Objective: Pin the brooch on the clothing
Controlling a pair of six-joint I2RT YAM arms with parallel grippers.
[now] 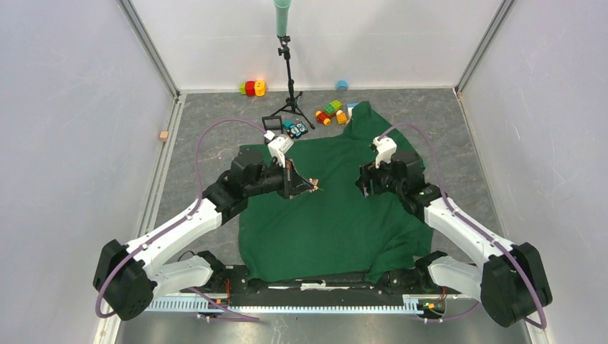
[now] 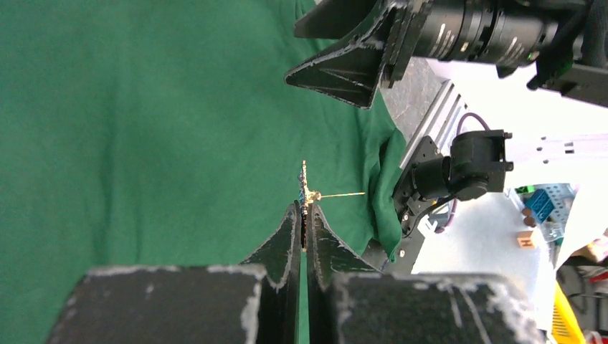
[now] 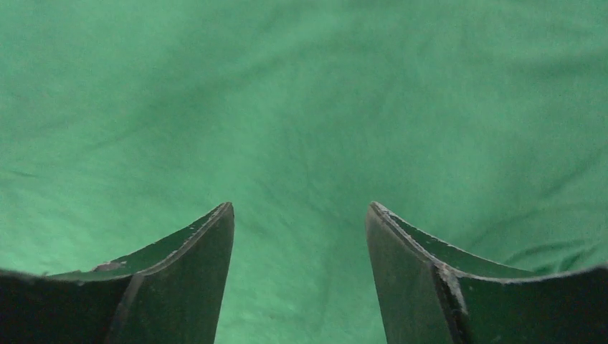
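The shirt point(image 1: 330, 229) lies spread on the table point(image 1: 466, 143), between the two arms, and its near edge reaches the arm bases. The left tool point(image 1: 307, 187) is over the middle of the shirt, a little to the left, and its tips point to the right. Its two fingers are pressed together on the brooch point(image 2: 304, 188) and leave almost no gap.

In the left wrist view the brooch shows edge-on, as a thin dark strip. The lower part is between the fingertips and the upper part stands out just past them. A thin gold needle point(image 2: 344, 194) comes out from the side of the brooch and points toward the near edge of the shirt. The needle is free in the air. The brooch hangs over the green cloth, and no part of it touches the cloth.

The right tool point(image 1: 366, 185) is to the right of the brooch, at about the same depth, and faces the left tool. Bare shirt lies between them, so the right tool and the brooch are apart. In the right wrist view its fingers are spread wide and hold nothing, and only green cloth shows between them.

At the far edge of the table, behind the shirt, stand a tripod point(image 1: 289, 79) and some coloured blocks point(image 1: 331, 111).
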